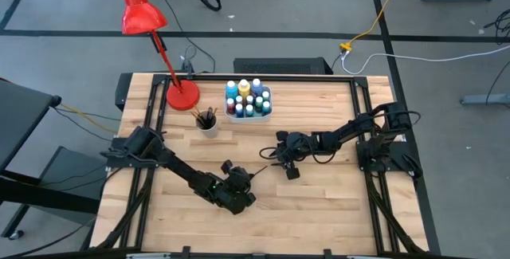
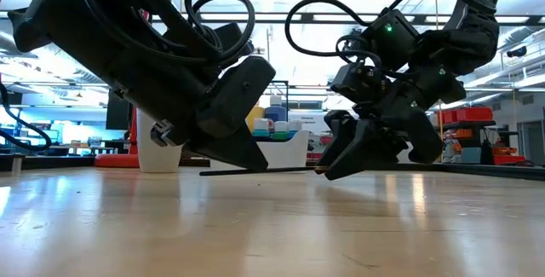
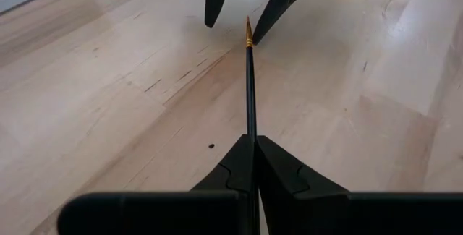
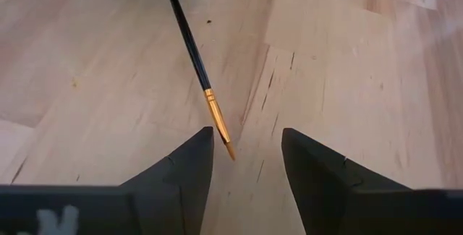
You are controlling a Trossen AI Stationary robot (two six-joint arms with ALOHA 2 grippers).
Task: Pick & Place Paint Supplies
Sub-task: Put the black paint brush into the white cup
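My left gripper (image 3: 251, 144) is near the middle of the table, shut on a thin black paintbrush (image 3: 250, 83). The brush points away from it toward my right gripper (image 4: 246, 148). That gripper is open, with a finger on each side of the brush's gold ferrule and bristle tip (image 4: 221, 130). The tip lies close to one finger (image 4: 192, 155); I cannot tell whether they touch. In the low view the brush (image 2: 272, 170) runs about level between the two grippers. At the back, several paint bottles stand in a white tray (image 1: 248, 100), and a white cup (image 1: 207, 120) holds more brushes. My left gripper pinches the brush's black handle (image 3: 251, 130) between its two fingers. The fingers slant down from the table's left-near side. The brush sticks out forward in line with the fingers. It stays about level, low over the table, with its bristle end toward my right gripper.
A red desk lamp (image 1: 182, 94) stands on its round base at the back left, beside the cup. Bare wooden tabletop (image 1: 319, 203) lies in front of and around both grippers.
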